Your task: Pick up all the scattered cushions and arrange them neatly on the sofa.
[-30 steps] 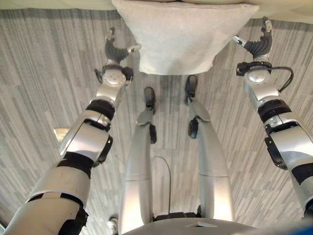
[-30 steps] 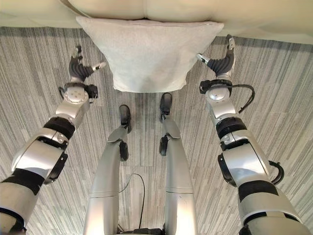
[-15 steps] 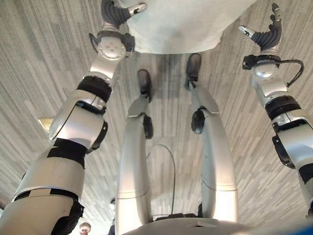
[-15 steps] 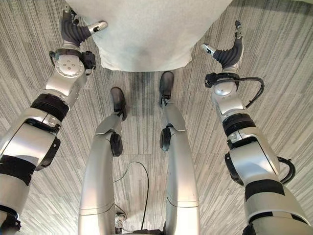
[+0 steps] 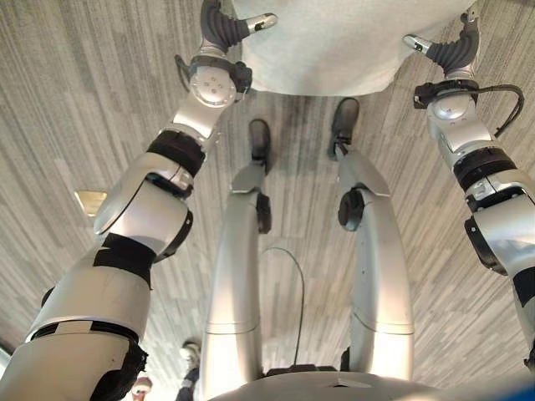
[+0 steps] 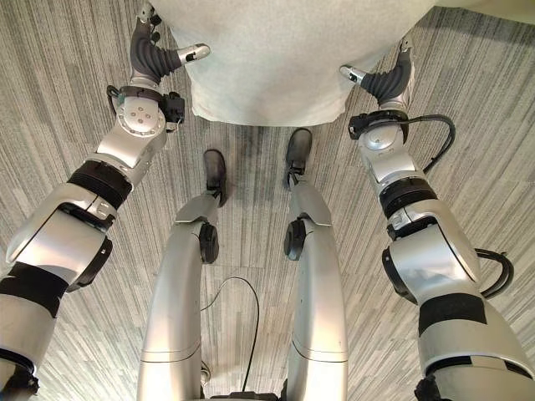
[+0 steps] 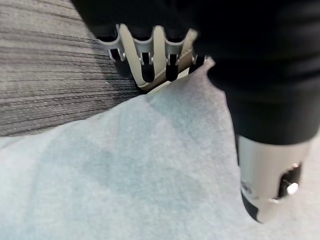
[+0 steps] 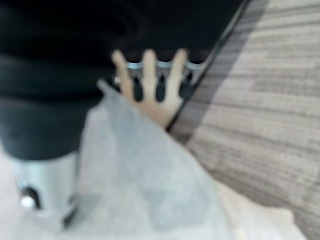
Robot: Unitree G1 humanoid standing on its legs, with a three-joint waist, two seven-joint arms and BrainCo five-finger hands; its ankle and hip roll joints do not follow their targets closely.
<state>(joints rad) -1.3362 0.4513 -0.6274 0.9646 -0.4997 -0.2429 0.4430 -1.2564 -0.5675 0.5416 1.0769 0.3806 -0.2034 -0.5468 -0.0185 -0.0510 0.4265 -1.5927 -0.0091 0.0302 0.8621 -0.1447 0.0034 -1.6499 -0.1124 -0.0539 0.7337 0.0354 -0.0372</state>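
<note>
Evidently the cushion [image 6: 276,58] is being taken from both sides at once: the left hand [image 6: 155,52] sits at its left edge and the right hand [image 6: 386,82] at its right edge, so the wide, soft thing can be lifted level instead of folding over one grip. It leans with its lower edge on the floor [image 6: 67,109], just ahead of the robot (its upper part runs off the top of both eye views, so what it leans on cannot be seen). On each hand the thumb lies over the near face of the cloth, while the fingers [image 7: 150,60] pass behind the edge, as the wrist views show; on the right the fingers [image 8: 150,75] likewise stand straight in a row behind the fabric. Both hands read as spread, bracketing the cushion, not clamped; whether the far fingertips press the cloth I cannot tell.

A strip of pale upholstery at the upper right corner of the right eye view may be the sofa [image 6: 501,8]. A small tan patch [image 5: 90,200] lies on the floor well to the left. Nothing stands between the hands and the cushion.
</note>
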